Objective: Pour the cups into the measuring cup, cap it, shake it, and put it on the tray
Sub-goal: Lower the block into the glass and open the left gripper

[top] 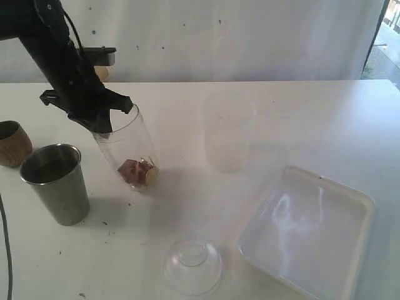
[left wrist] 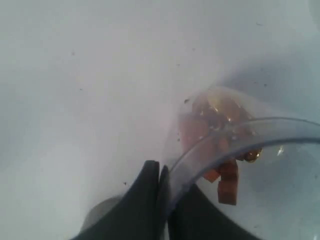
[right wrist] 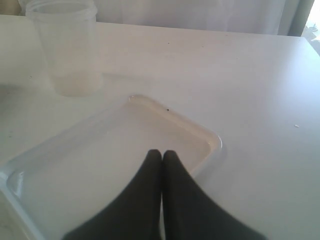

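Observation:
My left gripper (top: pixel 104 125) (left wrist: pixel 163 174) is shut on the rim of the clear measuring cup (top: pixel 128 150) (left wrist: pixel 235 137), one finger inside the wall and one outside. The cup leans over, with brown and orange bits lying in its rounded bottom. To its left stand the steel tumbler (top: pixel 56 184) and, farther left, the wooden cup (top: pixel 12 142). The frosted cup (top: pixel 226 140) (right wrist: pixel 67 50) stands upright near the table's middle. The white tray (top: pixel 306 231) (right wrist: pixel 90 160) lies at the front right. In front of it hangs my right gripper (right wrist: pixel 161 154), shut on nothing and outside the exterior view.
A clear dome lid (top: pixel 192 265) rests on the table near the front edge, between the steel tumbler and the tray. A pale curtain hangs behind the table's far edge. A dark cable runs down the far left of the exterior view.

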